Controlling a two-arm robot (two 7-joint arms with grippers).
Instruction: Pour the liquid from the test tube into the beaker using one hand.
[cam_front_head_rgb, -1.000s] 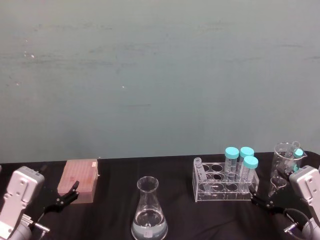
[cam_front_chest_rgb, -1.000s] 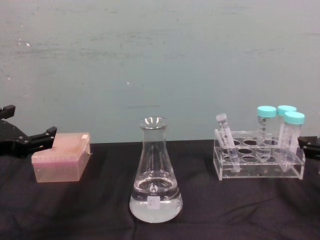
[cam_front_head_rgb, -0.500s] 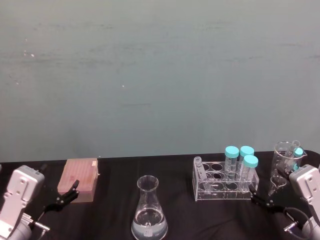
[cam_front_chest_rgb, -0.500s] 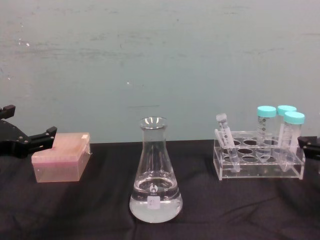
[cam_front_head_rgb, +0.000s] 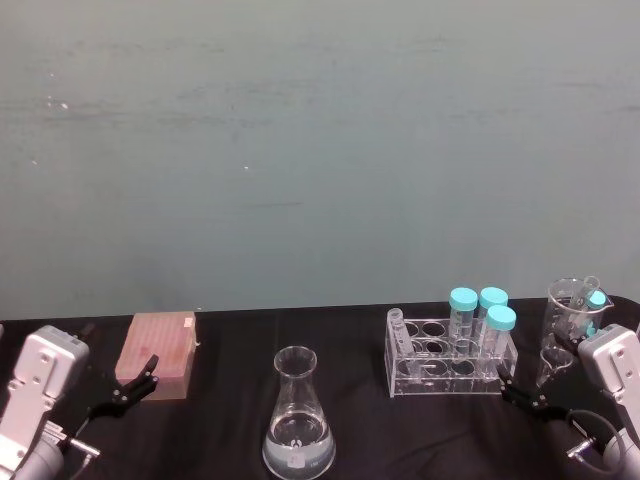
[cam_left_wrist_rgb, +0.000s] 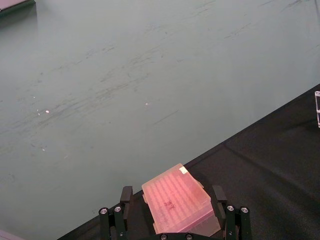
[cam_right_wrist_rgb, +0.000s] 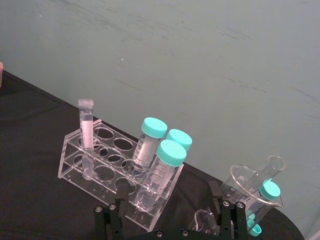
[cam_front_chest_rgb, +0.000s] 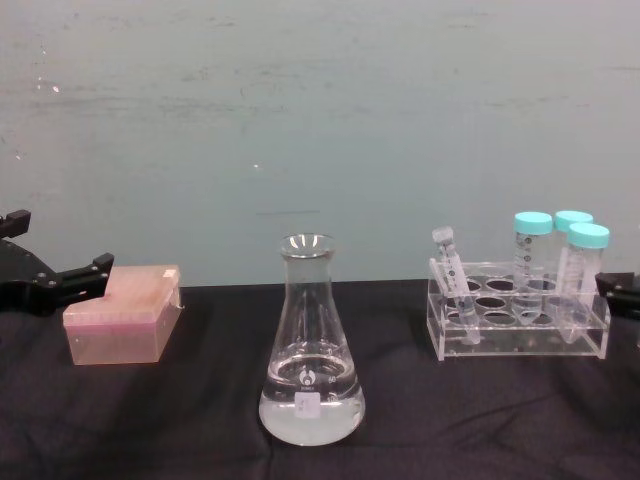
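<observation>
Leftmost: left gripper (cam_front_head_rgb: 135, 382) sits low over the black tabletop (cam_front_chest_rgb: 180, 420), jaws spread wide and empty, just short of a pink tip box (cam_front_head_rgb: 158, 355).

Centre: the beaker (cam_front_chest_rgb: 311, 350) stands upright and alone, clear liquid (cam_front_chest_rgb: 311, 415) in its wide base, well apart from both grippers.

Right of centre: a clear acrylic rack (cam_front_chest_rgb: 520, 335) holds the test tube (cam_front_chest_rgb: 452, 280), which leans in a left-end hole. Three teal-capped tubes (cam_front_chest_rgb: 555, 250) fill the right end, between the test tube and the right gripper (cam_front_head_rgb: 522, 393).

Rightmost: right gripper sits low beside the rack, jaws wide and empty. A spouted glass vessel (cam_front_head_rgb: 572, 305) stands behind it.
</observation>
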